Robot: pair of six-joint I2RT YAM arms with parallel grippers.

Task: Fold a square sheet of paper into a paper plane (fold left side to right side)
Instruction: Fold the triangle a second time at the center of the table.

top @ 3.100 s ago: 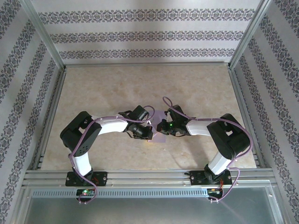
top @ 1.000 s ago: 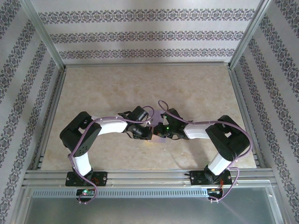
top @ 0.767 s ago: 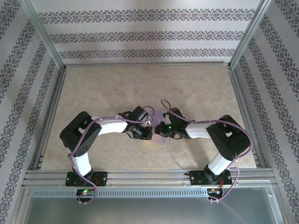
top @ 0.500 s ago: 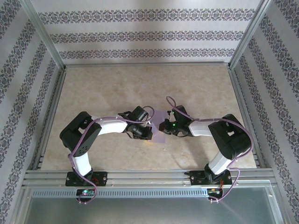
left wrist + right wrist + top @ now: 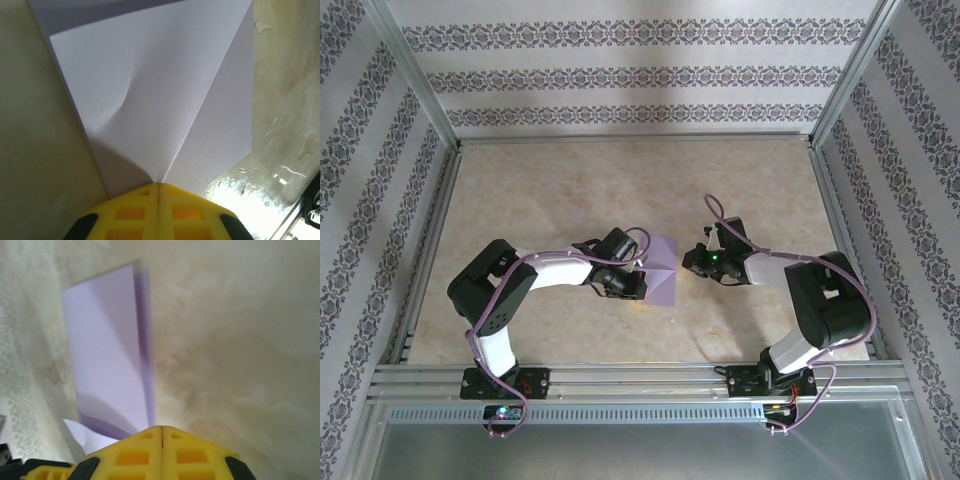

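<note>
The lavender paper (image 5: 663, 275) lies flat on the beige marbled surface (image 5: 570, 190), a little nearer than its middle and between the two arms. It is already partly folded. From above it reads as an upright, narrow shape with a raised crease running across it.

The left tool (image 5: 638, 288) sits at the paper's left edge. In the left wrist view its yellow fingers (image 5: 130, 212) are pressed together with no gap, and the tool (image 5: 158, 186) meets the corner of the paper (image 5: 150, 100) where two folded flaps come to a point. The tips touch the sheet there, but whether any paper is pinched between them cannot be told. A diagonal crease runs away from that corner, and a soft dent shows in the larger flap.

The right tool (image 5: 688, 260) is to the right of the paper, near it but clear of it, with bare surface between. Its wrist view shows the tool (image 5: 161, 428) closed tight with nothing between the fingers, and the paper (image 5: 107, 350) lies beyond the tips as a long folded strip, one long edge doubled over and darker.
</note>
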